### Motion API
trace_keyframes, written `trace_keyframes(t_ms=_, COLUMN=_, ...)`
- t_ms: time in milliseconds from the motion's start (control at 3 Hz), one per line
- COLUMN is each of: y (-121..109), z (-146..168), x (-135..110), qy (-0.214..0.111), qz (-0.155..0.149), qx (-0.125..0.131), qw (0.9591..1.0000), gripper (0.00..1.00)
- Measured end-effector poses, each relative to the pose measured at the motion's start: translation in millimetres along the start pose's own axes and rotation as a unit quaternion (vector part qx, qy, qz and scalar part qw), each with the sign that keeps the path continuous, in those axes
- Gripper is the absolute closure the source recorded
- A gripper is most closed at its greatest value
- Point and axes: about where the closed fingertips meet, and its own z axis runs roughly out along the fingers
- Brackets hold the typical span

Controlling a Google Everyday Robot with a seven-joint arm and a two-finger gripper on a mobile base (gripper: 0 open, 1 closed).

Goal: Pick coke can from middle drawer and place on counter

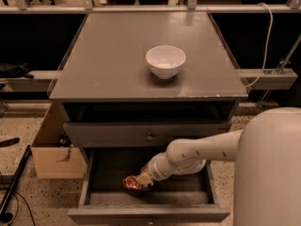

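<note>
The coke can lies on its side on the dark floor of the open middle drawer, left of centre. My gripper reaches down into the drawer from the right and is right against the can's right end. The white arm hides the gripper's far side. The counter is the flat grey top of the cabinet above the drawer.
A white bowl stands on the counter right of centre. A closed drawer front with a round knob sits just above the open drawer. A cardboard box stands on the floor at the left. My white body fills the lower right.
</note>
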Motion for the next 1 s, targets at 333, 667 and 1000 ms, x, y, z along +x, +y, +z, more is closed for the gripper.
trace_keyframes(t_ms=333, y=4.3, z=-33.6, x=-6.1, qy=0.006, qz=-0.018, qx=0.008, qw=0.9998, gripper=1.0)
trace_keyframes(t_ms=667, y=-0.4, z=-53.5, x=-2.7, qy=0.014, qz=-0.02, qx=0.018, qw=0.9995, gripper=1.0)
trace_keyframes(t_ms=1000, y=-5.4, z=-65.8, x=-4.4, qy=0.018, qz=-0.022, qx=0.022, qw=0.9994, gripper=1.0)
